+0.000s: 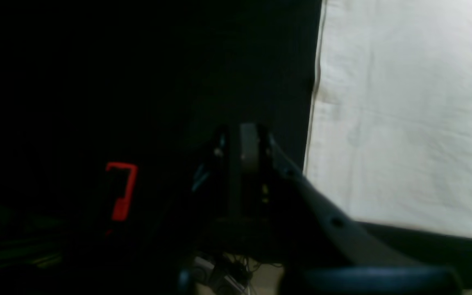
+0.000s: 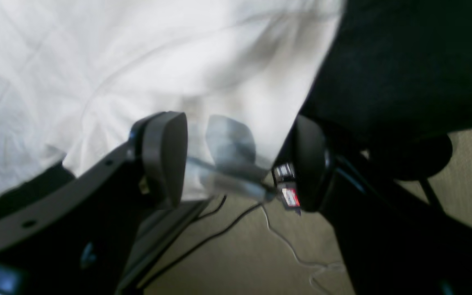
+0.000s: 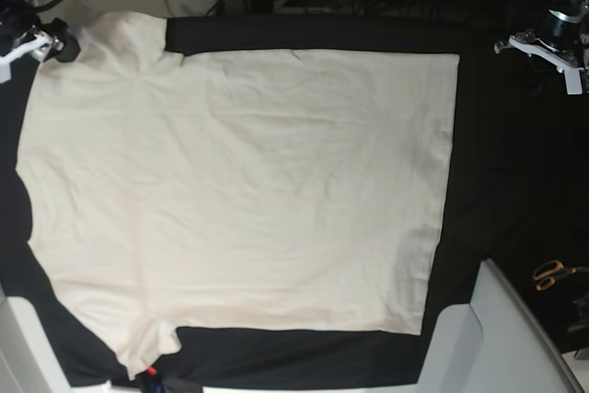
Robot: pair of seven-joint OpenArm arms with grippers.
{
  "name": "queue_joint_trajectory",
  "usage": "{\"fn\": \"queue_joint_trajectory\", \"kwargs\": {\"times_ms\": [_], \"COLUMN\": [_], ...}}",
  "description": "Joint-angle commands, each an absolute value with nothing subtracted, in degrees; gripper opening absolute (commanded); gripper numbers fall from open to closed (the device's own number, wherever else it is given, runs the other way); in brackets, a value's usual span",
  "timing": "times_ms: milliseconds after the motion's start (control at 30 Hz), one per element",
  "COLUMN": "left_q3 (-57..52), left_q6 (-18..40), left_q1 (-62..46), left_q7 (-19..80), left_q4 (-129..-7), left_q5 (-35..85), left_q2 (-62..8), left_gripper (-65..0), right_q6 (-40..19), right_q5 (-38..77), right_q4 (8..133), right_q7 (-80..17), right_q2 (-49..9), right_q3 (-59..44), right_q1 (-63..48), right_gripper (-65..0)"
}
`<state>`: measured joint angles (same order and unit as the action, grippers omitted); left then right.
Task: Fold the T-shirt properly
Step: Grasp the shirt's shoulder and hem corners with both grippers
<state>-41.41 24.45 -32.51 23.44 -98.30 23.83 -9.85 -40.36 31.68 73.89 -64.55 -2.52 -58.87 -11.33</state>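
The cream T-shirt lies spread flat on the black table cloth, with its hem to the right and its sleeves at the far-left top and bottom corners. My right gripper is at the upper-left sleeve. It is open, and the blurred sleeve edge lies between its two dark fingers without being clamped. In the base view this gripper sits at the top left. My left gripper is shut on nothing, over the black cloth beside the shirt's hem. It shows at the top right of the base view.
Orange-handled scissors lie at the right edge. Pale arm housings rise at the bottom right and bottom left. Cables run over the beige floor past the table's edge. A red-marked dark object sits in shadow to my left gripper's left.
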Motion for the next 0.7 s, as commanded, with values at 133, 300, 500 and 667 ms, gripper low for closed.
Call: {"fn": "queue_joint_trajectory", "kwargs": {"times_ms": [133,300,500,667], "left_q3": [-41.6,-41.5,-38.9,-36.9], "left_q6": [24.4,24.4,24.5,24.6], "left_q1": [-32.1,-31.0,-30.0,-30.4], "left_q7": [22.0,22.1,22.1,22.1], "left_q4": [-98.9,-98.1,-92.4,-88.7], "left_q5": [24.4,24.8,24.9,32.2], "left_q2": [-10.6,-10.2,-10.2,-10.3], "left_gripper": [-59.6,-58.6,-57.1,-39.0], "right_q6": [-40.0,-40.0,-40.0,-40.0], "right_q5": [29.8,29.8,29.7,29.6], "right_q4": [75.3,75.1,74.9,74.9], "right_q7": [-67.6,-67.5,-67.4,-67.3], "right_q2": [-2.5,-2.5,-2.8,-2.9], "right_q3": [-58.7,-58.7,-58.7,-58.7], "right_q1": [-12.1,-12.1,-12.0,-12.1], "right_gripper": [-28.4,-51.5,-64.2,-64.5]}}
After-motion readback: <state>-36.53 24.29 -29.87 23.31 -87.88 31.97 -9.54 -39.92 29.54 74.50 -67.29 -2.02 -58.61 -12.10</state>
